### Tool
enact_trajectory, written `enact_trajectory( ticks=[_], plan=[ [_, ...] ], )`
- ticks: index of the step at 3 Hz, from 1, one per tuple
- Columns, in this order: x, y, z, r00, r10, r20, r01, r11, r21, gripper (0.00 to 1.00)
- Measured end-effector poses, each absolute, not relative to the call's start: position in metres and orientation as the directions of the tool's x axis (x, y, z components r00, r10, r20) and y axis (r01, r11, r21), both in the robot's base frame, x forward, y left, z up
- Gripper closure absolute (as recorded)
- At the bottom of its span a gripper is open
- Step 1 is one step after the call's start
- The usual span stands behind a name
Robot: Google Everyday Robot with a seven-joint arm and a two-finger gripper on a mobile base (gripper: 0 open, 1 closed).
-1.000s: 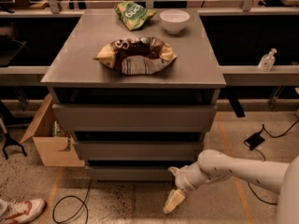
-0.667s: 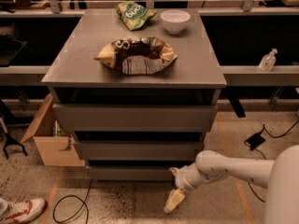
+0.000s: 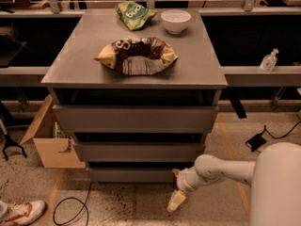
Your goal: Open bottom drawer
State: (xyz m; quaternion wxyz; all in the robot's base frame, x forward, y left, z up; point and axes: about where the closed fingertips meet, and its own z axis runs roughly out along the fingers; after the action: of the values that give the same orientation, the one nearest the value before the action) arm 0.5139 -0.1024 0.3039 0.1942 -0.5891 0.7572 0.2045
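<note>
Bottom drawer (image 3: 131,175) closed at the foot of the grey cabinet (image 3: 70,69), gripper (image 3: 177,200) by its right end.
We see the gripper low near the floor, just in front of the drawer's right corner, apart from it; it is fully open. On top lie a brown snack bag (image 3: 137,55), then farther back a green bag (image 3: 135,14) and a white bowl (image 3: 176,21).

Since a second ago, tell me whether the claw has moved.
Yes. The claw hangs a little lower, just below the right front corner of the bottom drawer.
</note>
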Motion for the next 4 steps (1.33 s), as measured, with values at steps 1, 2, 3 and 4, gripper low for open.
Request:
enact_trajectory(
  ticks=[1,2,3,4],
  plan=[
    [0.534,-0.108,0.280,-0.219,-0.843,-0.491,-0.973,0.229,0.042,0.00],
    [0.553,-0.110,0.261,-0.196,-0.866,-0.459,-0.977,0.213,0.016,0.00],
    [0.569,-0.108,0.244,-0.170,-0.887,-0.429,-0.982,0.188,0.000,0.00],
    [0.578,-0.103,0.229,-0.148,-0.909,-0.390,-0.984,0.174,-0.032,0.00]
  ],
)
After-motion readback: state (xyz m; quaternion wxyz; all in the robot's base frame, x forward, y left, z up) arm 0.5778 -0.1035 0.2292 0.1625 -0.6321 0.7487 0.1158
